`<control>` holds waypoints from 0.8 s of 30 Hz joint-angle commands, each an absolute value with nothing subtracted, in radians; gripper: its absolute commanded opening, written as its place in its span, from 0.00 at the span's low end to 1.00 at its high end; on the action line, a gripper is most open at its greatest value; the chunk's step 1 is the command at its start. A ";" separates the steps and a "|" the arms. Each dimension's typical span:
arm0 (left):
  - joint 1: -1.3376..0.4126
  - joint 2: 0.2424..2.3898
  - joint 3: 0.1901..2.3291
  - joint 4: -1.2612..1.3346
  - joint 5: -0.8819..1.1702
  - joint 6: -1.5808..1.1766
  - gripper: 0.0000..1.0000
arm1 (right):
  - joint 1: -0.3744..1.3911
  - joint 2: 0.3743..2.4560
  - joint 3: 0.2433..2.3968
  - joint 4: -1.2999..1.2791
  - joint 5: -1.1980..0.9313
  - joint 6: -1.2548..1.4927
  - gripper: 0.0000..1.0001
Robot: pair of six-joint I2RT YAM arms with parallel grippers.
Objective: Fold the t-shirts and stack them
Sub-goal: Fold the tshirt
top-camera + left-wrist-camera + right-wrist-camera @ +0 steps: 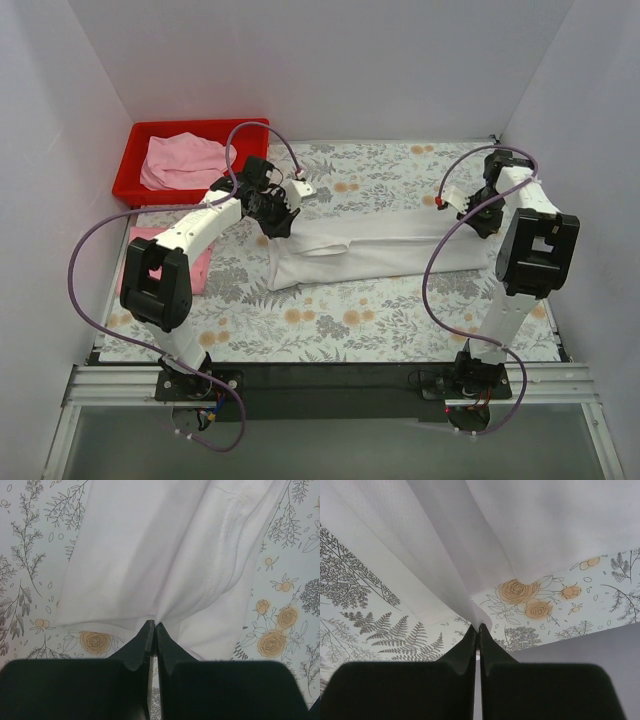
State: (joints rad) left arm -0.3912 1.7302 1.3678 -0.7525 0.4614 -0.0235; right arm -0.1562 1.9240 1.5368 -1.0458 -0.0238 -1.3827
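Wrist views, left claw (153, 626) and right claw (478, 629) clamping white t-shirt (160, 555)

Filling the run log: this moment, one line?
left gripper: shut on white t-shirt | right gripper: shut on it | stage: folding

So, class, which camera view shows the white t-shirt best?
The top external view: the whole white t-shirt lies stretched across the floral cloth. Each wrist view shows only a patch of fabric pinched by the left gripper or the right gripper.
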 commanded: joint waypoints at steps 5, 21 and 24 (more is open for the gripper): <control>-0.377 1.735 1.376 -0.718 0.469 -0.006 0.00 | -0.141 1.979 1.628 -1.063 -0.005 -1.370 0.01; -0.377 1.775 1.345 -0.693 0.440 0.020 0.00 | -0.110 2.040 1.657 -1.052 0.032 -1.356 0.01; -0.377 1.779 1.339 -0.681 0.434 0.018 0.00 | -0.106 2.051 1.654 -1.046 0.038 -1.353 0.01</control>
